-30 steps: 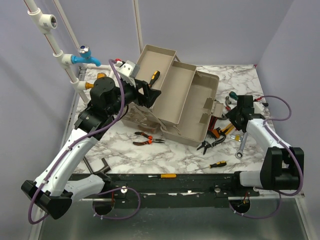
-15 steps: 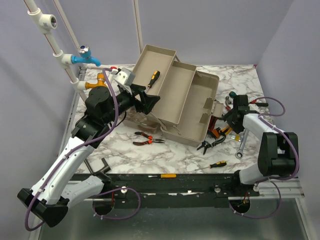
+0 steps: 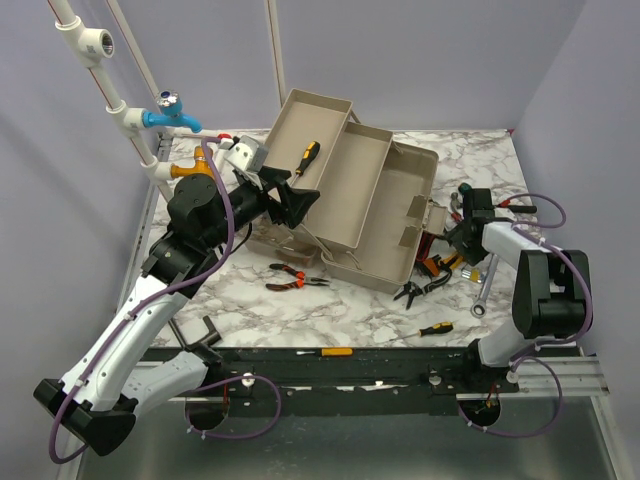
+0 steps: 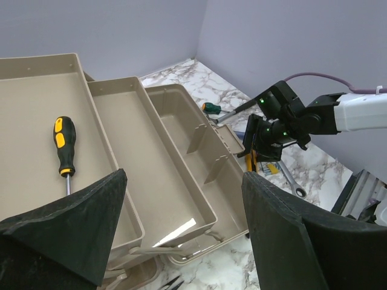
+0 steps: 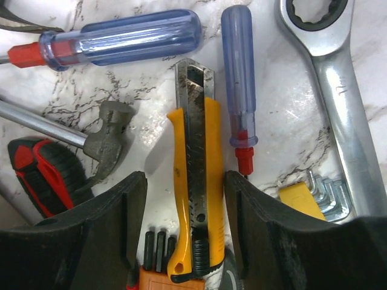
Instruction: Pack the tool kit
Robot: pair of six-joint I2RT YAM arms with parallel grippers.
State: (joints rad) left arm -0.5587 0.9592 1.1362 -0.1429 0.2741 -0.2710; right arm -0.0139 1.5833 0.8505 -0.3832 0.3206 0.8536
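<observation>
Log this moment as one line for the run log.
left gripper: open, empty, at toolbox | right gripper: open, astride utility knife on table, not yet gripped | screwdriver: in tray

**Parts that stay out of sight**

In the right wrist view, the wrench (image 5: 338, 84) runs out at the top edge, and its lower end goes behind one finger of the right end effector (image 5: 184, 178). The shaft of the hammer (image 5: 109, 130) leaves the picture at the left edge. The yellow utility knife (image 5: 193, 121) ends just above the bottom edge. The hex keys (image 5: 317, 193) and the red-black handle (image 5: 42, 169) are each almost wholly in view.

In the left wrist view, the fingers of the left end effector (image 4: 184, 178) hide the near corner of the toolbox (image 4: 151, 151), and the left edge cuts its upper tray.

From above, the small tools (image 3: 440, 265) below the right end effector are too small to name.
</observation>
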